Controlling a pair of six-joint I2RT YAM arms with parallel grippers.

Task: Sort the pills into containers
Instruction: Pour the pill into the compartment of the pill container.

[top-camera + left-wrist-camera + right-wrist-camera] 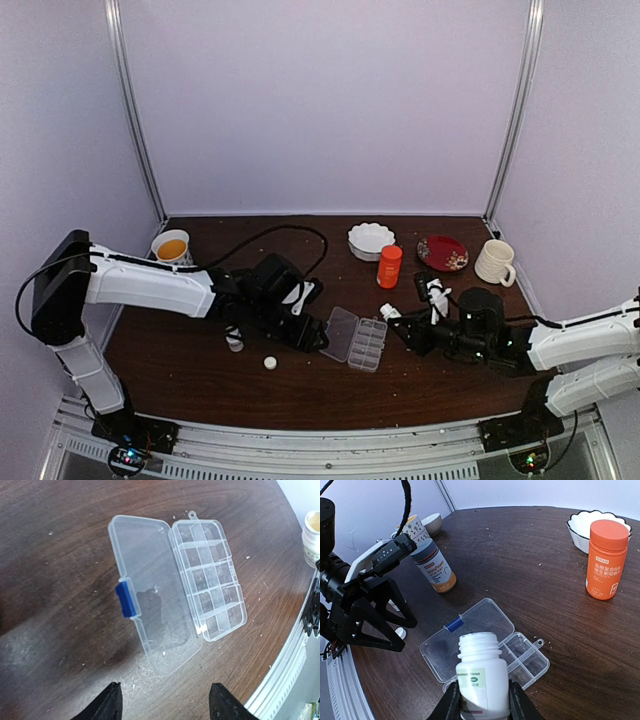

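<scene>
Clear pill box (pixel 357 340) is lying open on the tabletop (pixel 200 365), lid (pixel 150 595) at nine o'clock of its cells (pixel 210 577); left tool (pixel 165 702) is hovering open and empty at the box's nine o'clock; right tool (pixel 480 700) is gripping an uncapped white bottle (pixel 480 672) at three o'clock.

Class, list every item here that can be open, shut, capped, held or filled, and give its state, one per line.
pill box: lid open flat; cells look empty
white bottle: uncapped, tilted, held
right gripper: shut on white bottle
left gripper: open, empty
orange bottle: capped, upright
grey-capped bottle: capped, upright
cup: holds orange liquid
</scene>
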